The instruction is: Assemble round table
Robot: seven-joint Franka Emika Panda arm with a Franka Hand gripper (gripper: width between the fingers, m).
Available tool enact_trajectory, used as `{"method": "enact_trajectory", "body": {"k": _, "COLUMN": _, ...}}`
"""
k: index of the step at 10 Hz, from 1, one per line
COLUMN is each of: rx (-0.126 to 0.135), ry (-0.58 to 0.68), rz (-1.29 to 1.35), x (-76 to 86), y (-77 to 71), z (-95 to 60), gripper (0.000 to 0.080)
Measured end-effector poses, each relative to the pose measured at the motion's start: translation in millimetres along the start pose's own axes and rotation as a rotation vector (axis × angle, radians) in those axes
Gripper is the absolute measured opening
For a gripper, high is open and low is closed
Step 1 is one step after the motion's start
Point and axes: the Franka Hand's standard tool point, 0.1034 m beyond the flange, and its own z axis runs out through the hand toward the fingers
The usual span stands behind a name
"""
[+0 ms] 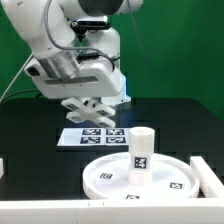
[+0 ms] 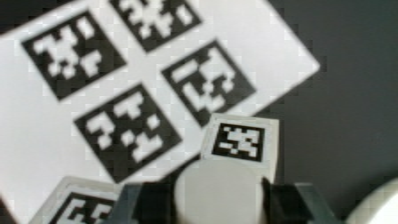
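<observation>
The large rimmed round disc (image 1: pixel 110 178) lies flat at the front of the table. The short cylindrical post (image 1: pixel 143 148) stands upright on it, with a tag on its side. My gripper (image 1: pixel 86 104) is shut on the cross-shaped foot (image 1: pixel 99 112) and holds it in the air above the marker board, behind the disc. In the wrist view the foot (image 2: pixel 224 180) sits between my fingers (image 2: pixel 150 203), and my gripper (image 2: pixel 222 202) is closed on its middle. One tagged arm of the foot (image 2: pixel 240 141) points away from me.
The marker board (image 1: pixel 84 138) lies on the black table behind the disc and fills much of the wrist view (image 2: pixel 125 70). A plain white block (image 1: pixel 207 173) stands at the exterior view's right edge. Another white piece (image 1: pixel 3 166) is at the left edge.
</observation>
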Motion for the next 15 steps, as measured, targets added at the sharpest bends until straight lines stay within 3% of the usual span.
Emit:
{"method": "enact_trajectory", "body": {"k": 1, "rx": 0.001, "ry": 0.091, "rz": -0.037, "x": 16.5, "y": -8.7, "z": -26.7, "gripper": 0.0220}}
{"method": "enact_trajectory", "body": {"k": 2, "rx": 0.012, "ry": 0.183, "rz": -0.064, "x": 27.7, "y": -13.6, "z": -43.0, "gripper": 0.0220}}
{"method": "enact_trajectory", "body": {"k": 3, "rx": 0.007, "ry": 0.261, "rz": -0.089, "x": 34.2, "y": -17.1, "z": -50.1, "gripper": 0.0220}}
{"method": "enact_trajectory", "body": {"k": 8, "rx": -0.022, "ry": 0.661, "rz": -0.125, "x": 49.6, "y": -9.4, "z": -56.2, "gripper": 0.0220}}
{"method": "enact_trajectory", "body": {"k": 9, "rx": -0.026, "ry": 0.753, "rz": -0.112, "x": 45.2, "y": -14.5, "z": -65.2, "gripper": 0.0220}}
{"method": "enact_trajectory", "body": {"k": 11, "rx": -0.036, "ry": 0.929, "rz": -0.113, "x": 25.9, "y": -39.7, "z": -76.6, "gripper": 0.0220}}
{"method": "enact_trajectory", "body": {"k": 12, "rx": -0.037, "ry": 0.964, "rz": -0.121, "x": 20.7, "y": -50.8, "z": -72.4, "gripper": 0.0220}}
{"method": "enact_trajectory", "body": {"k": 13, "rx": -0.046, "ry": 0.946, "rz": -0.125, "x": 21.3, "y": -50.3, "z": -64.3, "gripper": 0.0220}}
{"method": "enact_trajectory", "body": {"k": 15, "rx": -0.048, "ry": 0.945, "rz": -0.121, "x": 22.4, "y": -48.0, "z": -63.7, "gripper": 0.0220}}
